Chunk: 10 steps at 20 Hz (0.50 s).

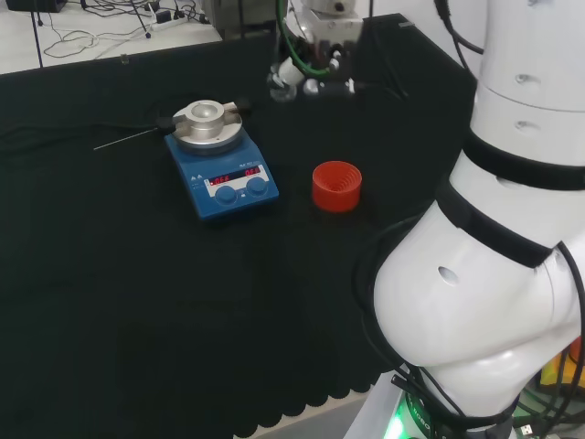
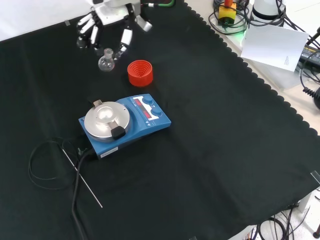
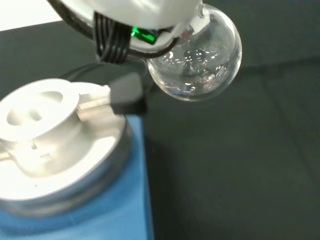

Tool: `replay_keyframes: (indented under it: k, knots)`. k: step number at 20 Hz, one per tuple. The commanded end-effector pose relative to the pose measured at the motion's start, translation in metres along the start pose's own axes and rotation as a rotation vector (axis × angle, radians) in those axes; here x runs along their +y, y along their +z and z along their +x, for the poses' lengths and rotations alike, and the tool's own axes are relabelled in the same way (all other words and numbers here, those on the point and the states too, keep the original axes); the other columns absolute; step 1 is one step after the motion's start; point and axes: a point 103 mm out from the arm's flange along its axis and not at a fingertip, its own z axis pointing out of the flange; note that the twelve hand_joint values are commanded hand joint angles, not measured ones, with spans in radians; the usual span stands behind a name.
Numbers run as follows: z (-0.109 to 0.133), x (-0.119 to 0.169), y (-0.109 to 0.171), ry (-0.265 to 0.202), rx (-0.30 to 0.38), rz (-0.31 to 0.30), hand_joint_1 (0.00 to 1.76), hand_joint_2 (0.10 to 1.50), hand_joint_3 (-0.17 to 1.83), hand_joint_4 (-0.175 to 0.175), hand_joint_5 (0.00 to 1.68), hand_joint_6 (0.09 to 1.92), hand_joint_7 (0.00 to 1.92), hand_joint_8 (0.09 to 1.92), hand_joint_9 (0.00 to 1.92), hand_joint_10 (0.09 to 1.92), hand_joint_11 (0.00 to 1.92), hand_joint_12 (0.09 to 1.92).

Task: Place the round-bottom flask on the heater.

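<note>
My hand (image 2: 107,22) is up near the 11 o'clock corner of the front view, fingers curled down around the neck of the round-bottom flask (image 2: 105,62). So yeah, I'm holding it, and the flask hangs just under my fingertips, clear of the cloth as far as I can tell. In the wrist view the flask's bulb (image 3: 196,60) is just beyond my fingertips and looks empty, just clear glass with reflections, no liquid that I can see.

The heater (image 2: 125,125) is the blue hotplate stirrer with the round silver block on top (image 2: 106,120). In the front view it sits at roughly 5 o'clock from the flask, well apart from it. The well in the middle of the block (image 1: 205,113) has nothing in it. A black cable (image 2: 75,190) runs off the heater toward 7 o'clock, and a thin metal probe (image 2: 82,175) lies on the black cloth (image 2: 210,150) beside it.

The red ribbed stand (image 2: 140,73) is just beside the flask, at about 4 o'clock from it in the front view, and it's empty too. In the head view that stand (image 1: 336,186) is at 3 o'clock from the heater, and my hand (image 1: 306,69) is over at 1 o'clock from it.
</note>
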Motion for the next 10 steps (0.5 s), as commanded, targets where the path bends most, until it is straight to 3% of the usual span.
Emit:
replay_keyframes:
  k: [1,10]
  knots:
    - [0.046,0.041,0.011,-0.076,0.044,0.054,1.14,0.66,0.76,0.008,1.16,0.92,0.38,0.69,0.63,0.61,0.25,1.39]
    - [0.079,0.054,0.028,-0.128,0.039,0.089,1.14,0.66,0.77,0.005,1.16,0.92,0.37,0.69,0.62,0.61,0.25,1.39]
